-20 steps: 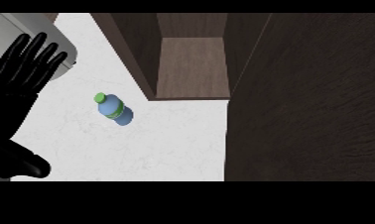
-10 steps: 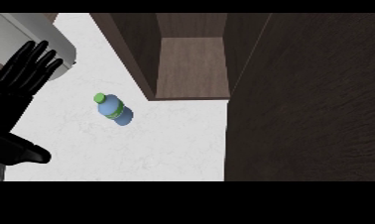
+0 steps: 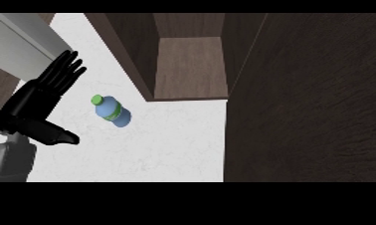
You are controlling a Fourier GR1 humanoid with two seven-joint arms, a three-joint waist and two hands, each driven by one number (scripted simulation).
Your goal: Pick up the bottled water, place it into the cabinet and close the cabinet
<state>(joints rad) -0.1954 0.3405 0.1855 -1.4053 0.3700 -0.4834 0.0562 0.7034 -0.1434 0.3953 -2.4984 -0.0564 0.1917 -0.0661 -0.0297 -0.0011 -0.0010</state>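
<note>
Head view gives us a steep look down on the white bench (image 3: 169, 144), and we see only one of our hands. Our left hand (image 3: 40, 102) shows above the bench's left edge, coming up from the lower left on its grey forearm (image 3: 15, 162). Its fingers (image 3: 64, 69) are straight and spread, pointing up and to the right, and the thumb (image 3: 55, 135) sticks out to the right, lower down. It holds nothing and touches nothing that we can see.

We find the bottle (image 3: 112, 110) on the bench, just to the right of that hand and clear of it. It is blue with a green cap (image 3: 97, 100) and a green band around its body; the cap end points toward the far left.

Beyond the bottle stands the dark wooden cabinet (image 3: 132, 50), open, so that we see its brown inner floor (image 3: 189, 67) between two side walls. The bottle is near the cabinet's front left corner, outside it. A broad dark wooden panel (image 3: 308, 104) fills the right side of our view, and whether it is the cabinet's door we cannot tell. A pale grey slab (image 3: 26, 37) crosses the far left corner, behind the fingers.
</note>
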